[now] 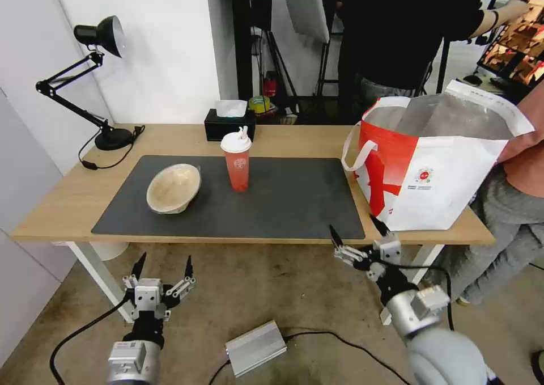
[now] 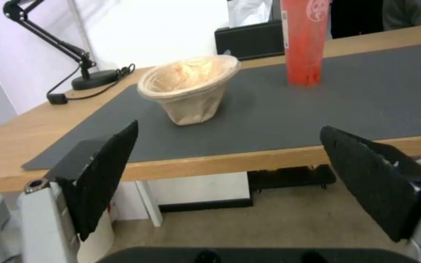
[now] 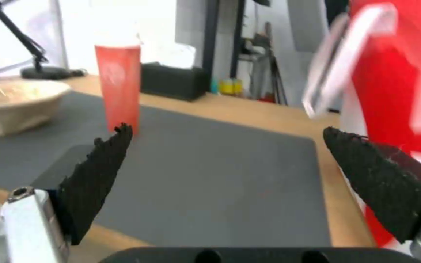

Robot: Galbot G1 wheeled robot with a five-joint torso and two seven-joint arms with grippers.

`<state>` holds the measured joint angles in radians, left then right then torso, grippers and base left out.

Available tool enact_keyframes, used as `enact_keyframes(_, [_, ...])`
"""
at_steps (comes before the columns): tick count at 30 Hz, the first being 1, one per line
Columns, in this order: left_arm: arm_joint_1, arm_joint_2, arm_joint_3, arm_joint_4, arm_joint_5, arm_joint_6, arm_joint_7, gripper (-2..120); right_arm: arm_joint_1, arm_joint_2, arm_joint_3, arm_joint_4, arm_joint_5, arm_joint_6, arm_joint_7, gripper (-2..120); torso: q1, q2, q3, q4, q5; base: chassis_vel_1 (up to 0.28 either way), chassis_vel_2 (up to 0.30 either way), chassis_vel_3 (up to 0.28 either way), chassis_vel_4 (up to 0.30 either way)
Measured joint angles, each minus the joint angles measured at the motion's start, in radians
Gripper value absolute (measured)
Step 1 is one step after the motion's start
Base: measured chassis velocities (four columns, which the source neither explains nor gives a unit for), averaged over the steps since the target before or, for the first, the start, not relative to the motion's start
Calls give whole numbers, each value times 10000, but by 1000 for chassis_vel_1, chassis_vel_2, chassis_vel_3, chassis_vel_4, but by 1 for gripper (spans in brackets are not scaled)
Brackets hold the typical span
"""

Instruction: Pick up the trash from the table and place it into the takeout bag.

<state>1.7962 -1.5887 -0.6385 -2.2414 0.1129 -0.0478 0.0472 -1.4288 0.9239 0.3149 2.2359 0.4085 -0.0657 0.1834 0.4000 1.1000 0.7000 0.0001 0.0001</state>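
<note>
- Beige pulp bowl stands upright on the left part of your dark grey mat, its opening facing up.
- Your red drink cup with its white lid stands upright on the mat, just right of the bowl and apart from it; a black tissue box sits on the wood behind it.
- At the right end of the surface the red-and-white takeout bag stands open, silver lining showing, its base just short of the near edge.
- Your left hand hangs released below the near edge, fingers spread and grasping nothing, in line with the bowl.
- Your right hand is also released and empty, level with the near edge, just beside the bag's near-left corner.
</note>
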Motion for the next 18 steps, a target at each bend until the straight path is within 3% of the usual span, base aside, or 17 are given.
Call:
enact_keyframes(6, [61,-30,20,-109,136,0,6,100,1587,-698,-778,-347,1010,-418,-37,100,1,0,1,-1,0,0,0,0,0])
enact_keyframes(18, [207,-33,-26,-415,188,-6,13,100,4263,-1257,-1981,-1005,2123,-1053,75,100,1,-1,0,-1,0,0,0,0,0])
